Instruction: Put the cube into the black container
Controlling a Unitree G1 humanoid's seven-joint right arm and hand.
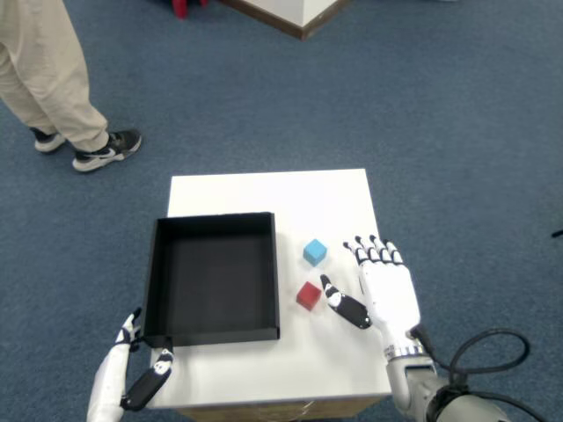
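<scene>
A red cube [309, 295] and a blue cube [315, 252] lie on the white table [264, 190], just right of the black container [213, 278], which is an open square tray with nothing in it. My right hand [383, 291] hovers palm-down to the right of the red cube, fingers spread and holding nothing. Its thumb [342, 303] points toward the red cube, a small gap apart. The fingertips [372, 248] reach level with the blue cube.
My left hand [127, 380] hangs at the table's front left corner, below the container. A person's legs and shoes [107, 149] stand on the blue carpet at the far left. A wooden-edged base [299, 16] sits at the top.
</scene>
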